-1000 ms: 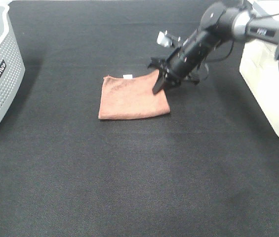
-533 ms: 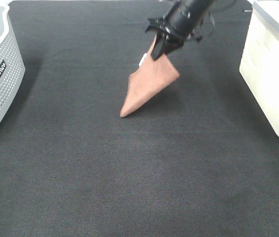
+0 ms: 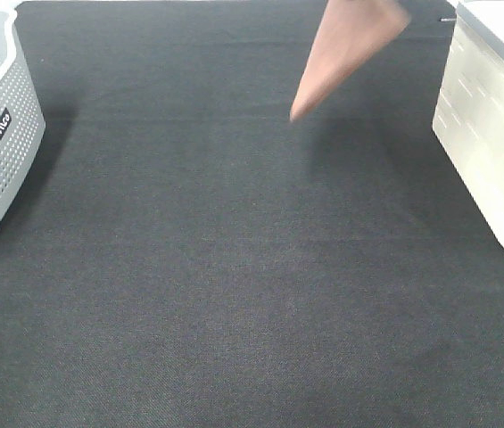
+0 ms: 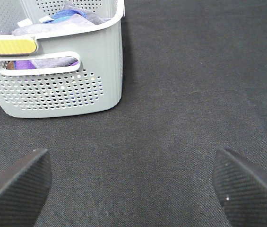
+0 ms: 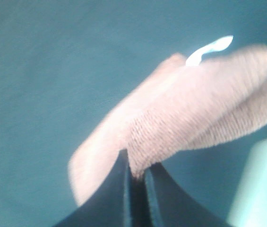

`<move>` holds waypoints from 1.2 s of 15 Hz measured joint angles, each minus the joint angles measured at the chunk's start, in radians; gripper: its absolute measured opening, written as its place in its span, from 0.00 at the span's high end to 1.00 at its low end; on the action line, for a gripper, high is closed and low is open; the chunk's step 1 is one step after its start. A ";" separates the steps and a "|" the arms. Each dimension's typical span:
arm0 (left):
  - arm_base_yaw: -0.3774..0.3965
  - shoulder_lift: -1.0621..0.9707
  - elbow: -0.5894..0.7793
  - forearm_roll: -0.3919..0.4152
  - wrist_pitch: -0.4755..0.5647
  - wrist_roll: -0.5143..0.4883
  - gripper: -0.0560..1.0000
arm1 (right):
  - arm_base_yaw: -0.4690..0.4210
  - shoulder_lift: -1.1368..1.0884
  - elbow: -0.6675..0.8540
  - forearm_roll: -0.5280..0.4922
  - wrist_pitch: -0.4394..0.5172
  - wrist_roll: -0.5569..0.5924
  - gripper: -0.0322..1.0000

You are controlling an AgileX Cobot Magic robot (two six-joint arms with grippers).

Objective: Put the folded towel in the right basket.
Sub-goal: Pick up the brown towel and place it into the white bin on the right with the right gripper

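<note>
reddish-brown folded towel (image 3: 345, 45) hangs corner-down, steep diagonal, pinched in right tool (image 5: 137, 171); left tool (image 4: 133, 187) spread.

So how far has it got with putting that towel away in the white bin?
Pick-up looks done: the folded towel hangs above the black table, pinched in the shut right gripper. In hand: carrying it; it is not yet over the right basket. Left: move it above that bin and let go. The left gripper is open and empty near the grey basket.
</note>
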 joint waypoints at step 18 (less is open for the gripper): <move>0.000 0.000 0.000 0.000 0.000 0.000 0.12 | -0.592 -0.112 0.077 0.156 0.001 0.000 0.96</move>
